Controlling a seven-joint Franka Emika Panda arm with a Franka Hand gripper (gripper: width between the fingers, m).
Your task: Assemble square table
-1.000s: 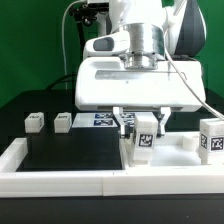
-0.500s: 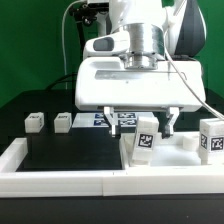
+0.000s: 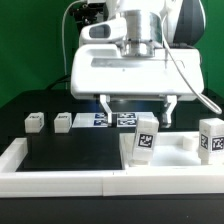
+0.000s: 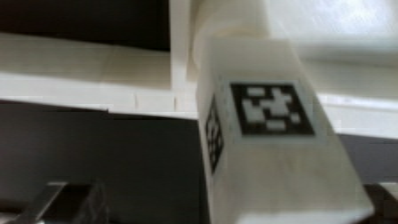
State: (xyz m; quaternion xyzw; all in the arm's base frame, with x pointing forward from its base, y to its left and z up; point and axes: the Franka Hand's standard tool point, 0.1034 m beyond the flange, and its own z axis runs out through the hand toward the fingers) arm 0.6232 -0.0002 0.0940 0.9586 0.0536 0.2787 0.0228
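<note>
A white leg (image 3: pixel 146 140) with a black-and-white tag leans to the right on the white slab (image 3: pixel 181 155) of the square table at the exterior view's right. It fills the middle and lower right of the wrist view (image 4: pixel 267 130). My gripper (image 3: pixel 138 110) is open and empty, just above this leg, with a finger (image 3: pixel 170 108) on each side and neither touching it. A second tagged leg (image 3: pixel 212 138) stands upright at the slab's far right. Two more small legs (image 3: pixel 35 121) (image 3: pixel 63 121) lie on the black table at the left.
The marker board (image 3: pixel 108 120) lies flat behind the leaning leg. A long white border rail (image 3: pixel 70 181) runs along the front and turns back at the left (image 3: pixel 12 152). Black table surface (image 3: pixel 70 150) lies between the rail and the loose legs.
My gripper has opened, let go of the standing leg and risen straight up off it. The leg now leans to the right.
</note>
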